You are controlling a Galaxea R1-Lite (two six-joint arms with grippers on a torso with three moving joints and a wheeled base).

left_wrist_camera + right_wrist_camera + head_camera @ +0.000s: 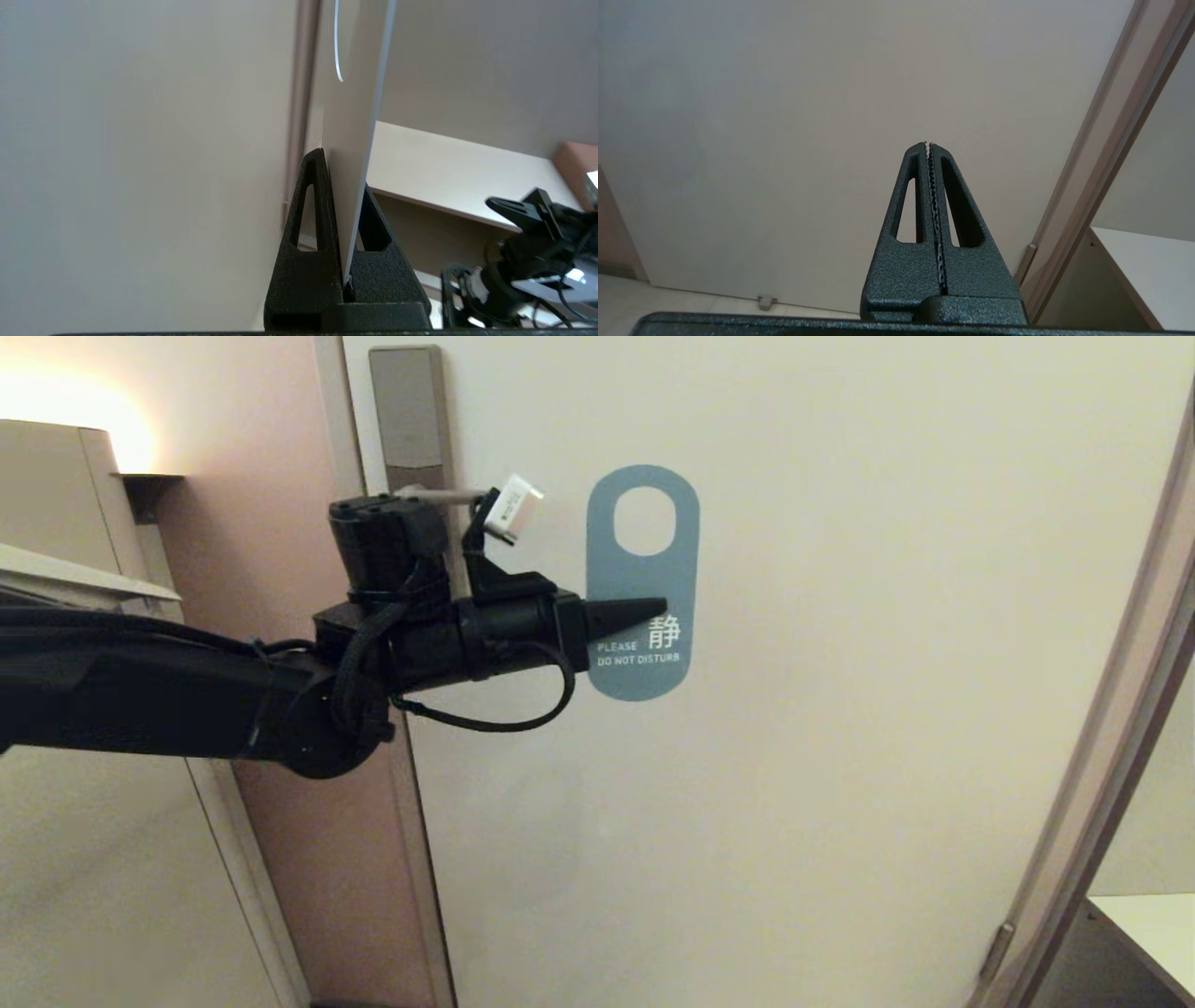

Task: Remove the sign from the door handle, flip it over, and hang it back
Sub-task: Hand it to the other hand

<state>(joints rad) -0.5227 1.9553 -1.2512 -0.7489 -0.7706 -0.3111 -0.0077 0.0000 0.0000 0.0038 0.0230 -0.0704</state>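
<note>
The sign [642, 577] is off the door handle and held upright in front of the door, its blue "DO NOT DISTURB" side facing me and its oval hole free. My left gripper [644, 611] reaches in from the left and is shut on the sign's left edge below the hole. In the left wrist view the sign [352, 116] runs edge-on between the two fingers of the left gripper [344, 172], pale side showing. The door handle [439, 497] lies left of the sign, mostly hidden behind my wrist, under its lock plate [408, 406]. My right gripper [928, 143] is shut and empty, parked low before the door.
The pale door [840, 756] fills the view, with its frame [1102, 756] at the right and a pinkish jamb [280, 448] at the left. A beige cabinet [56, 859] stands at the far left. A pale shelf top [1143, 261] sits low beyond the right frame.
</note>
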